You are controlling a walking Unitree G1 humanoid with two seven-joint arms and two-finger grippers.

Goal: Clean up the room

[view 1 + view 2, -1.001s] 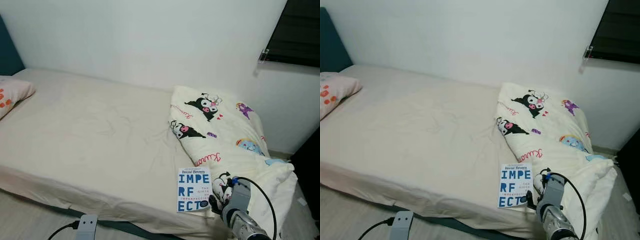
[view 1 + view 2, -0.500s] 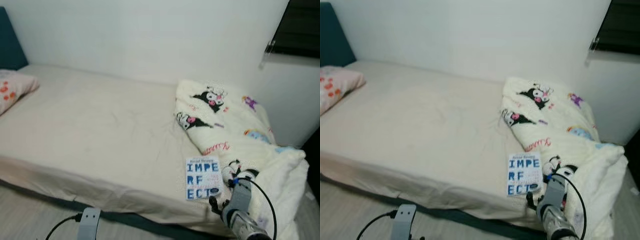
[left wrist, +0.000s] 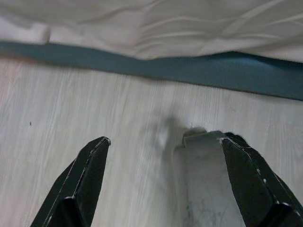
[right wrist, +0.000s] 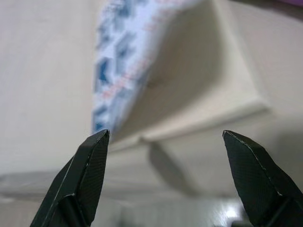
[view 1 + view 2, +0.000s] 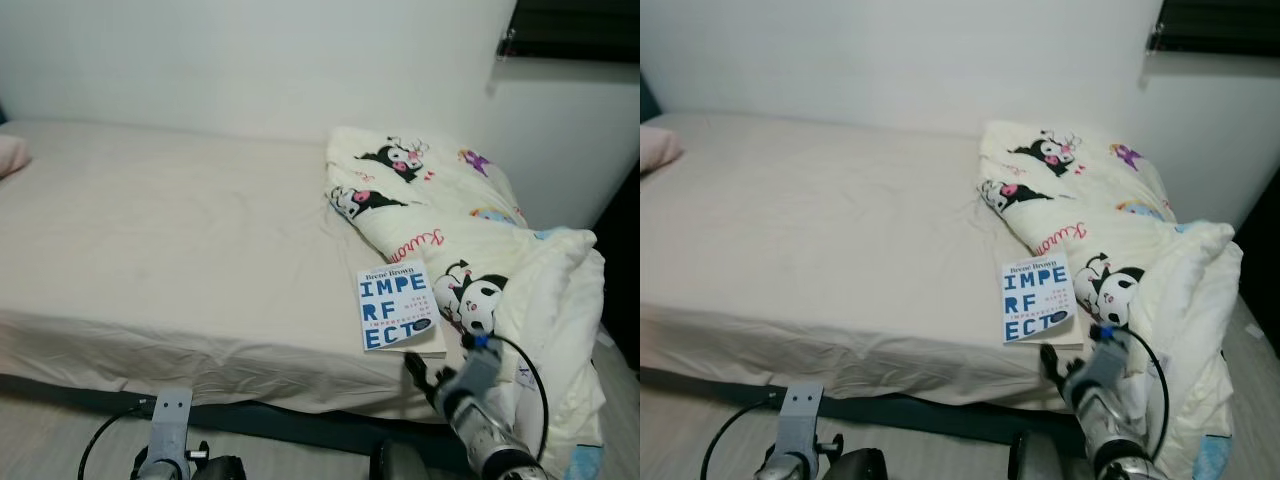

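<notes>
White-and-blue book (image 5: 397, 308) flat at bed (image 5: 180, 250) edge. Right gripper (image 4: 165, 184) spread wide, just below it. Left gripper (image 3: 165, 184) spread, idle.

Book (image 5: 397, 309) on bed (image 5: 180, 250), just left of blanket (image 5: 500, 270).

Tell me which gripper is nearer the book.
Right. The right gripper hovers just below the book at the bed edge; the left gripper hangs low over the floor, far left.

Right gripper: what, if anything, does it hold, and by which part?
Nothing. The right gripper is open just short of the white-and-blue paperback book lying on the bed's cream sheet.
</notes>
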